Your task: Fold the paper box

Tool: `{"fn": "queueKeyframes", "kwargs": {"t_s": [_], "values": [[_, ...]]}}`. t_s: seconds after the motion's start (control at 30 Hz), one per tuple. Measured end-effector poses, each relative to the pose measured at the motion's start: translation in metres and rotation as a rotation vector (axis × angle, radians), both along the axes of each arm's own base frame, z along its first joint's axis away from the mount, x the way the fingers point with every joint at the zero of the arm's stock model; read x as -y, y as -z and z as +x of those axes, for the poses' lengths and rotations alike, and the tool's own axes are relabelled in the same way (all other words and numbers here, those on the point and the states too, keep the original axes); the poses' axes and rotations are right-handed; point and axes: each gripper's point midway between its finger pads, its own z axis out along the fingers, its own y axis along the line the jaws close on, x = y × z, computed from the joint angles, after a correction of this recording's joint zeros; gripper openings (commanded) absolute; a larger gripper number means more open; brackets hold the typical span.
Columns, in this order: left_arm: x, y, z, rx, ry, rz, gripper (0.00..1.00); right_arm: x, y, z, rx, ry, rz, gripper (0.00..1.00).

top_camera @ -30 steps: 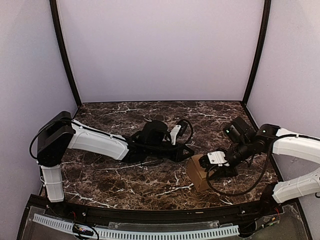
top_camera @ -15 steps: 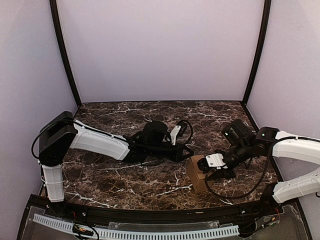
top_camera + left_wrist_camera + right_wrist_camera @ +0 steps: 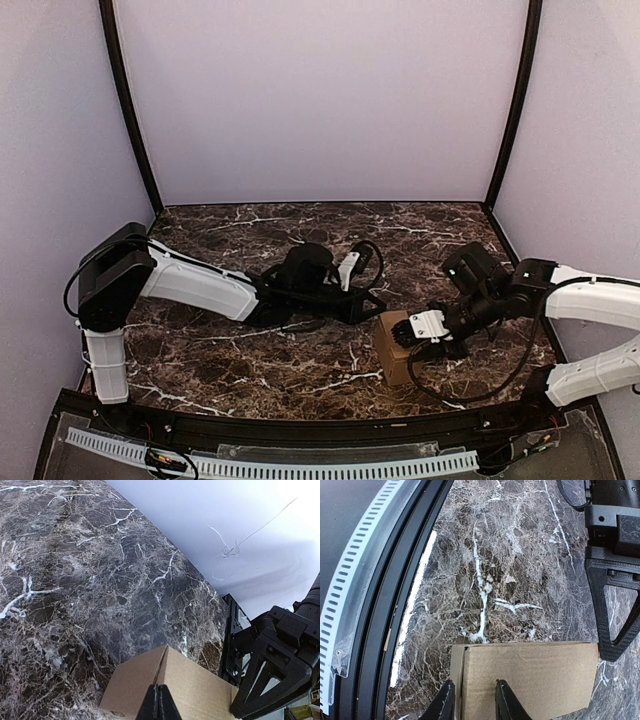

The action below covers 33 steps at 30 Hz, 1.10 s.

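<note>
The paper box (image 3: 391,351) stands as a small brown cardboard cube on the marble table (image 3: 250,360), right of centre near the front. My left gripper (image 3: 379,304) reaches in from the left, shut, and nothing is held. In the left wrist view its joined tips (image 3: 157,700) rest over the box (image 3: 195,685) at a top edge. My right gripper (image 3: 408,338) comes from the right. In the right wrist view it (image 3: 474,701) stands partly open astride a corner of the box (image 3: 540,675). One finger lies beside the side wall and the other over the broad face.
A black rail with a white perforated strip (image 3: 300,466) runs along the table's front edge, close to the box. Lilac walls and black corner posts (image 3: 510,110) enclose the back and sides. A black cable (image 3: 480,380) loops under the right arm.
The left jaws have closed fully. The right gripper has slid a little left onto the box and its jaws have narrowed slightly. The box has barely moved.
</note>
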Motion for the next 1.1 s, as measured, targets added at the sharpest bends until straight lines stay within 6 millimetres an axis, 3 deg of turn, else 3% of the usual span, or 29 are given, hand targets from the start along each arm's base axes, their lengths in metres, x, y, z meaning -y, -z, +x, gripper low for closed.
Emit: {"fn": "queueKeyframes", "kwargs": {"t_s": [0.2, 0.57, 0.9, 1.1], "values": [[0.000, -0.001, -0.001, -0.002, 0.006, -0.005, 0.01, 0.003, -0.002, 0.000, 0.017, 0.015, -0.003, 0.28], [0.000, -0.006, -0.003, 0.016, 0.024, 0.008, 0.13, 0.014, -0.022, -0.001, -0.013, 0.064, -0.017, 0.37], [-0.013, -0.007, 0.008, 0.074, -0.036, 0.106, 0.21, 0.026, -0.046, 0.030, -0.013, 0.202, 0.073, 0.51], [-0.037, -0.042, 0.029, 0.168, -0.183, 0.148, 0.30, 0.023, -0.057, 0.054, -0.002, 0.308, 0.136, 0.63]]}}
